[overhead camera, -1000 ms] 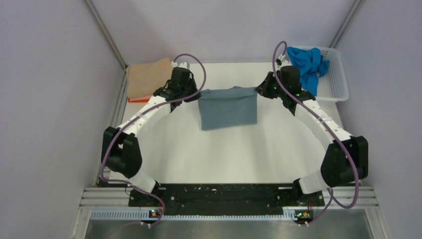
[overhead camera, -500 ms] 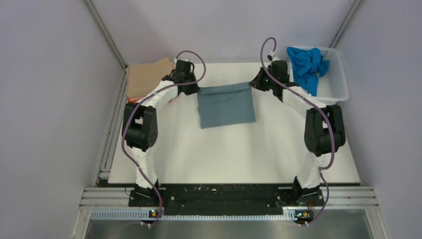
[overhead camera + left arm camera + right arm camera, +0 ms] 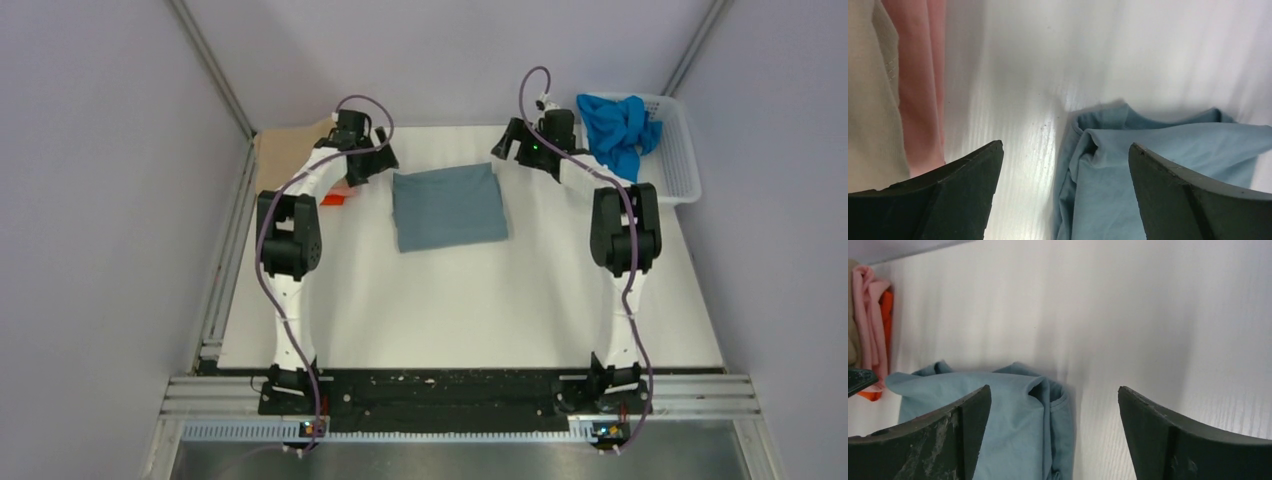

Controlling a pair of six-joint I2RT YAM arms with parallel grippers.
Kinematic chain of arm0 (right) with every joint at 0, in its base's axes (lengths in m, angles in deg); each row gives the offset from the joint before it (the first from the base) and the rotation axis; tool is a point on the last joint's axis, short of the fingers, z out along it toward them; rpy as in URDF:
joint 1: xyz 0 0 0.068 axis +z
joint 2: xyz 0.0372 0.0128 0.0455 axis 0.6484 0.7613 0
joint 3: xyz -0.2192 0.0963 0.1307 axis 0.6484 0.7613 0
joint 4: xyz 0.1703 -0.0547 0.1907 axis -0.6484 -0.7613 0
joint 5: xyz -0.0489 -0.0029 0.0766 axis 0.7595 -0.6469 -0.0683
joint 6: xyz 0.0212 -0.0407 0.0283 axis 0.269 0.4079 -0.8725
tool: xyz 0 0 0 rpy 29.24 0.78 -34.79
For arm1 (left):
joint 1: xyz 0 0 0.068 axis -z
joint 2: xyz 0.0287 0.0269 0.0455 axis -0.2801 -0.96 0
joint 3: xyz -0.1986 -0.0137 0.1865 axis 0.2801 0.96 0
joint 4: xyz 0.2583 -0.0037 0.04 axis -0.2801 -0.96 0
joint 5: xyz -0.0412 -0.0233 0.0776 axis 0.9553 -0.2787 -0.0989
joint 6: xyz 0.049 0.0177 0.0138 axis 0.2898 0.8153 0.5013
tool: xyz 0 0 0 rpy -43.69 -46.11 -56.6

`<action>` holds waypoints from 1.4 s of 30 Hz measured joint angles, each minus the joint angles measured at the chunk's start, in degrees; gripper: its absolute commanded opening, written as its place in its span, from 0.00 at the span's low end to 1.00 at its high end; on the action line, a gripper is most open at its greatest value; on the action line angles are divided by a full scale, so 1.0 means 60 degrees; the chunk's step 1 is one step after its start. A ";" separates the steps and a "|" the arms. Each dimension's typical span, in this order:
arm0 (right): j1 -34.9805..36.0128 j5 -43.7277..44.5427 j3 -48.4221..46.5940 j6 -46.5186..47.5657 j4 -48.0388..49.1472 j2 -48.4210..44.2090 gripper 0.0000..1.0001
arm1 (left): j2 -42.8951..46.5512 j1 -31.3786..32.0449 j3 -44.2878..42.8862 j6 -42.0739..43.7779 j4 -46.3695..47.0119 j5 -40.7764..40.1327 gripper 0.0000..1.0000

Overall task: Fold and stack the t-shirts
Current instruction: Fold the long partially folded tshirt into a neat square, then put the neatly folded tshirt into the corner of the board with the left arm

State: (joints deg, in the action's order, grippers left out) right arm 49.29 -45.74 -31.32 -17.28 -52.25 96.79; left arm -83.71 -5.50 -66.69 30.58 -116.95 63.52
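Tan cloth fills the upper left of the overhead view, where the tan t-shirt (image 3: pixel 285 155) lies at the far left corner of the white table (image 3: pixel 470 300). The edge of an orange t-shirt (image 3: pixel 333 200) pokes out below it. In the left wrist view a pink t-shirt (image 3: pixel 923 90) shows beside the tan one.

Just right of that pile is the left gripper (image 3: pixel 378 163), its jaws spread wide and holding nothing. It sits close off the upper left corner of the dusty grey-blue t-shirt (image 3: pixel 447 206), which lies as a folded rectangle flat on the table in the upper centre. From the left wrist, the shirt's rumpled corner lies low in the frame, between the fingers and towards the right one.

The right gripper (image 3: pixel 506 146) is just off the shirt's upper right corner, jaws likewise parted and empty. Its own camera shows the shirt's corner at lower left, reaching into the gap.

At the upper right, a bright blue t-shirt (image 3: pixel 615 125) lies heaped in a white mesh basket (image 3: pixel 682 165).
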 measured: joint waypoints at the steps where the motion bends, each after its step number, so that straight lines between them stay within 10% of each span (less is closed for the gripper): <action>1: -0.0011 -0.0011 0.0025 0.0025 0.0004 -0.0080 0.99 | 0.0091 -0.0040 -0.0040 0.0000 0.0087 0.0055 0.99; 13: 0.0058 -0.0769 0.5643 -0.0619 0.1727 -0.4506 0.99 | 0.2233 0.0561 0.3184 -0.0127 0.0557 0.1129 0.99; 24: 0.0084 -0.0550 0.7967 -0.0539 0.1457 -0.6714 0.99 | 0.1133 0.0608 0.2514 -0.0193 0.0160 0.1188 0.83; 34: 0.0084 0.0681 0.8659 0.0168 0.0812 -0.8466 0.99 | 0.0106 0.1246 0.1162 -0.0495 0.0004 0.0648 0.50; 39: 0.0087 0.0962 0.8805 0.0284 0.0729 -0.8542 0.99 | -0.0426 0.2076 0.0149 -0.0787 -0.0976 -0.0874 0.06; 42: 0.0087 0.1035 0.8812 0.0291 0.0605 -0.8542 0.99 | -0.0947 0.2575 -0.0896 -0.0907 -0.1872 -0.2011 0.00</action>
State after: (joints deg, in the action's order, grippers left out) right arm 49.81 -39.53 21.55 -15.53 -48.63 45.54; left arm -89.40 9.95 -72.06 25.14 -128.18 51.46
